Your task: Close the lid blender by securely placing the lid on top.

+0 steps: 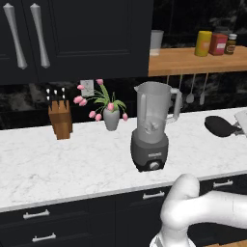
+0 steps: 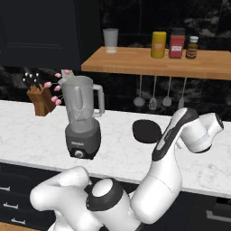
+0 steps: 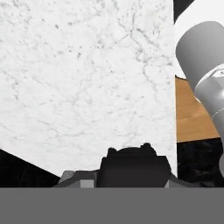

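You were at the pickup step: the lid [image 2: 146, 131] was held in your gripper, tilted above the counter [image 1: 58, 164], well right of the open blender [image 1: 151, 126]. Your gripper's [image 3: 129, 150] jaws were closed on it. Next, lift the held lid and carry it to the blender.

White marble counter [image 1: 58, 164] over dark drawers [image 1: 38, 224], black upper cabinets [image 1: 82, 34], wooden wall shelf [image 2: 153, 61], dark marbled backsplash [image 1: 24, 101].

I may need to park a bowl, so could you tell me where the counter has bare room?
Bare marble lies in front of the knife block and vase, left of the blender, and between blender and lid. It is crowded around the lid, where the arm leans.
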